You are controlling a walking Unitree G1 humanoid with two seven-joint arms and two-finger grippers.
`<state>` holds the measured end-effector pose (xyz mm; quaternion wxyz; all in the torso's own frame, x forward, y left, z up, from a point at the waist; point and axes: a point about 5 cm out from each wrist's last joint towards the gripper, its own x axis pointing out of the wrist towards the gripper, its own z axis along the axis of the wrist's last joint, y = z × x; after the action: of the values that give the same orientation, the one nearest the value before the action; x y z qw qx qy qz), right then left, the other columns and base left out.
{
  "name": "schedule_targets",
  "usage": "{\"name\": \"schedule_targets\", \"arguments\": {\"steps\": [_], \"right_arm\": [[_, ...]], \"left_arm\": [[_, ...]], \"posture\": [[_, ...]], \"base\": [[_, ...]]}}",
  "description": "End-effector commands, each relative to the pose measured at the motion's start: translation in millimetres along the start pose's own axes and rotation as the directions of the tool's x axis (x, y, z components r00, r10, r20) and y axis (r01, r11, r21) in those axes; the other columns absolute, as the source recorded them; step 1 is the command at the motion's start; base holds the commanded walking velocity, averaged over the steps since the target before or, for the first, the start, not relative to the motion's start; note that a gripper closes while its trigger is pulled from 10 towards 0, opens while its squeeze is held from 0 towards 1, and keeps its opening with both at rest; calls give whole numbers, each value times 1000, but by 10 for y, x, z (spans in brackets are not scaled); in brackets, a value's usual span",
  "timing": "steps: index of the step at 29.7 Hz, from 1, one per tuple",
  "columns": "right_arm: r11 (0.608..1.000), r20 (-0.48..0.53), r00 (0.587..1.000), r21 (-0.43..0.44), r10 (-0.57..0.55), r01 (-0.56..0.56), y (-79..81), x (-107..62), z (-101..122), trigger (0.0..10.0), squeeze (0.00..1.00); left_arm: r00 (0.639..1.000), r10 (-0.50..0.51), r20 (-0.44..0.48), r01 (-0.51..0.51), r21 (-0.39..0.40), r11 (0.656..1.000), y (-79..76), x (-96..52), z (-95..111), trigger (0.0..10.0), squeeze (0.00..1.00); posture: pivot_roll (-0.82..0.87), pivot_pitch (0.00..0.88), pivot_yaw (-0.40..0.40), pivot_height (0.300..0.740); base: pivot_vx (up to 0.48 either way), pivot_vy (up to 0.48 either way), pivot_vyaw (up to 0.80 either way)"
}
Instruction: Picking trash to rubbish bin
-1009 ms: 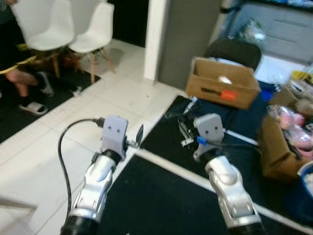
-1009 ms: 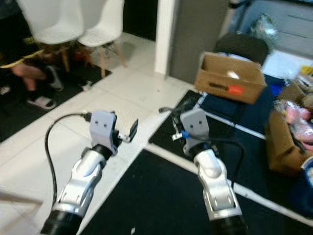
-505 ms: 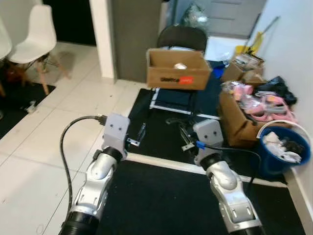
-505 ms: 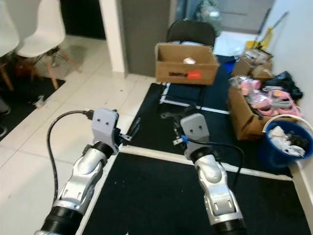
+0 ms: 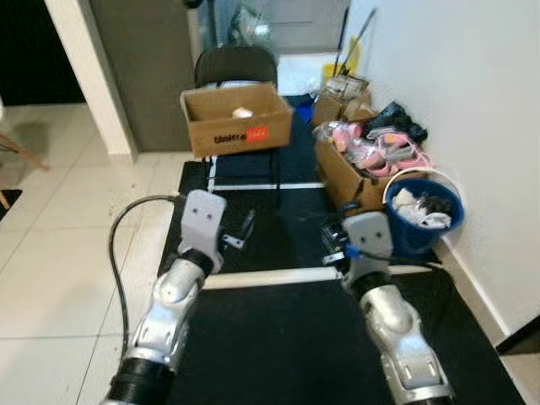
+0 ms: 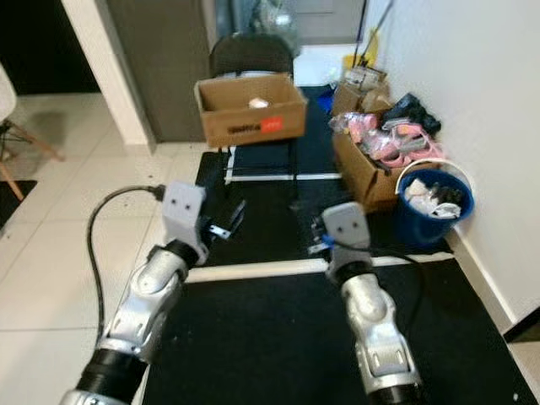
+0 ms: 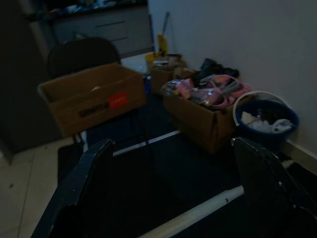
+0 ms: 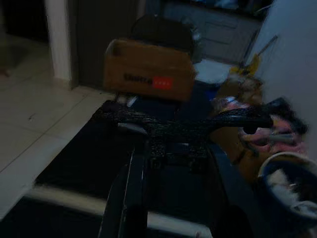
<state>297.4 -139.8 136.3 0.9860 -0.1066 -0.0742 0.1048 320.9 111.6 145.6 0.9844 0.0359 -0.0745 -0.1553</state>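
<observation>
A blue rubbish bin (image 5: 423,221) with a white rim stands on the floor by the white wall, holding crumpled white and dark trash. It lies just right of and beyond my right gripper (image 5: 332,240). That gripper is shut on a flat black piece of trash (image 8: 178,124), which lies crosswise between its fingers (image 8: 130,196) in the right wrist view; the bin (image 8: 292,191) sits at that view's edge. My left gripper (image 5: 245,229) hovers open over the black mat, its two fingers (image 7: 86,186) wide apart with nothing between them.
A cardboard box (image 5: 237,126) rests on a black chair ahead. A second open box (image 5: 353,169) with pink and dark items stands against the wall, beside the bin. Black mats (image 5: 278,337) with a white strip cover the floor; white tiles lie to the left.
The camera has swung right: the white chairs have almost left the picture and the wall, boxes and blue bin now lie close ahead. Both arms have swung right too.
</observation>
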Motion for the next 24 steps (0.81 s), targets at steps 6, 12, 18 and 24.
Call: {"name": "schedule_targets", "arguments": {"steps": [6, 12, 18, 24], "right_arm": [[995, -80, 992, -25, 96, -98, 121, -47, -170, 10000, 0], [985, -125, 979, -38, 162, -168, 199, -46, -254, 10000, 0], [984, -139, 976, -33, 169, -175, 225, -23, -286, 10000, 0], [984, -139, 976, -36, 170, -177, 225, -12, -292, 10000, 0]], "left_arm": [[997, 54, -51, -55, -28, 998, 32, -59, -143, 10000, 0], [994, 83, -69, -87, -57, 995, 67, -115, -210, 10000, 0], [993, 88, -75, -92, -55, 994, 76, -115, -224, 10000, 0], [994, 88, -72, -92, -58, 994, 70, -107, -225, 10000, 0]], "posture": [[-77, 73, 22, 740], [-75, 61, 7, 740], [-73, 46, 4, 740], [-74, 35, 7, 740]], "base": [[0, 0, 0], [417, 0, 0], [480, 0, 0], [480, 0, 0]]}}
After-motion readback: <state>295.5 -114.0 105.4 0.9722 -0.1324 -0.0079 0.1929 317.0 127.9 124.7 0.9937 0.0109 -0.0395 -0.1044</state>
